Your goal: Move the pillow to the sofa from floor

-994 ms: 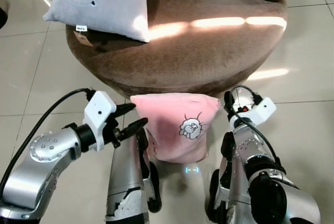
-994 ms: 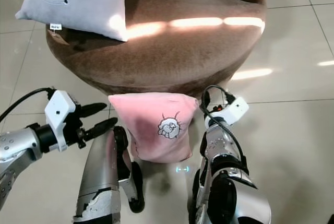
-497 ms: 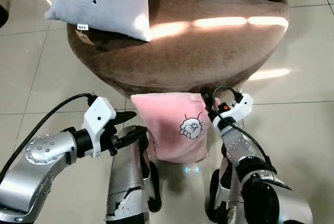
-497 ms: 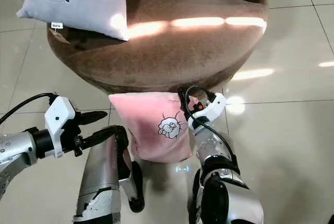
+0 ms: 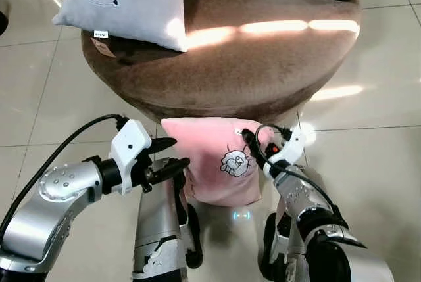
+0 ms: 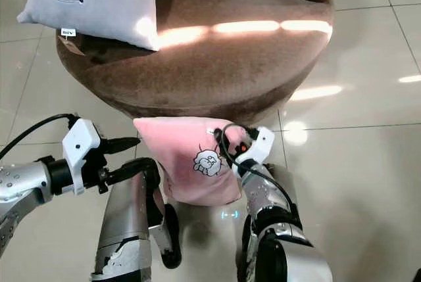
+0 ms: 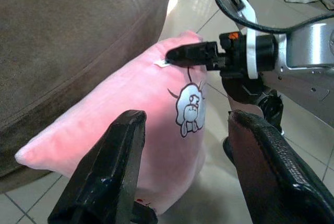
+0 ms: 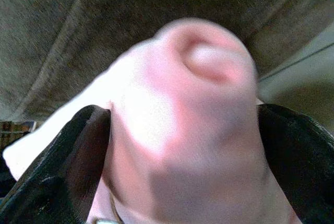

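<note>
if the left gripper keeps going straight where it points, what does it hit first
Most likely the pink pillow: the left gripper, open, points at its near end, and nothing shows between them. Depth is hard to judge.

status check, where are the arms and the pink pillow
Right end effector straddling pillow corner. Left end effector open beside it. Pillow on floor against sofa. Nothing in the way.

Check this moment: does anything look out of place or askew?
The pink pillow stands on its edge on the tiled floor, leaning against the brown sofa, while the grey bear pillow lies on the seat. The right gripper straddles the pink pillow's upper corner.
</note>
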You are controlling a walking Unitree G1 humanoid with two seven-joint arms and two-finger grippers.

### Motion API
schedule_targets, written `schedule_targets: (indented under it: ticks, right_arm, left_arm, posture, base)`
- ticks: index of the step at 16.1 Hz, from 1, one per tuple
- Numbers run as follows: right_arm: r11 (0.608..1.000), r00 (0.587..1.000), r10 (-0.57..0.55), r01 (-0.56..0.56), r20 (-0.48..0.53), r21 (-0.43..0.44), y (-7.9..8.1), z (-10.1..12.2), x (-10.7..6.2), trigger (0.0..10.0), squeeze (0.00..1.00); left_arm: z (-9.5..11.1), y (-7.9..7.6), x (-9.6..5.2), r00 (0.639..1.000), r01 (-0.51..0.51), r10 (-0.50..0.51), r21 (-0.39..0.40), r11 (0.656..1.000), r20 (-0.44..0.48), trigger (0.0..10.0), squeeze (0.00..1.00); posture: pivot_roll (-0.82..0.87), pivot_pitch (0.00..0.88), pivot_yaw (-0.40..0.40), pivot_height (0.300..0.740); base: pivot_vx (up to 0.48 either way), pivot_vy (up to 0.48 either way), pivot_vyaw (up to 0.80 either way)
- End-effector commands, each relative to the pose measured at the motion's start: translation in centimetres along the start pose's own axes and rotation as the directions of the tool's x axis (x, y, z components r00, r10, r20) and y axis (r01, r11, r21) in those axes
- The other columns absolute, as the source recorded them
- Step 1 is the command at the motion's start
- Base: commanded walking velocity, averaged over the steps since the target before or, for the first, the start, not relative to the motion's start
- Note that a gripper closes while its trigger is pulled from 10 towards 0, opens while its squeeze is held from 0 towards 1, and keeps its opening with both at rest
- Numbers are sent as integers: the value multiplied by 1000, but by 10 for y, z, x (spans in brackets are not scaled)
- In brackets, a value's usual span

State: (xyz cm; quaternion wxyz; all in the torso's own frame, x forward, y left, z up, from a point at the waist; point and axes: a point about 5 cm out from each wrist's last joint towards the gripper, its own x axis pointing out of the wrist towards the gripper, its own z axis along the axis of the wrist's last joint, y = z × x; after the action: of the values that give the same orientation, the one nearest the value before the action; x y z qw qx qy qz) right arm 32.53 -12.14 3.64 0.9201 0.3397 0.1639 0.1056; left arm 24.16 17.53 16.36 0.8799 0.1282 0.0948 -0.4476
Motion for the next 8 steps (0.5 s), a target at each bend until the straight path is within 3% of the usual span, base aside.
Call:
schedule_targets:
  ticks: [1, 2, 8]
  right_arm:
    - [1000, 999, -2, 3, -47, 13, 0, -14, -3, 2118, 0]
    - [1000, 999, -8, 8, -42, 4, -1, -13, -3, 0, 0]
    - [999, 999, -31, 31, -20, -11, -6, -7, -4, 0, 0]
  left_arm:
    - [-8, -3, -1, 999, 26, -27, -12, 1000, -34, 10000, 0]
    - [-9, -5, -1, 998, 46, -47, -15, 999, -44, 10000, 0]
    - [-13, -10, 2, 994, 97, -98, -21, 995, -58, 10000, 0]
  posture:
    - [238, 346, 153, 492]
    - [238, 344, 151, 492]
    - [235, 333, 153, 492]
  base:
    - [0, 0, 0]
    - [0, 0, 0]
    - [0, 0, 0]
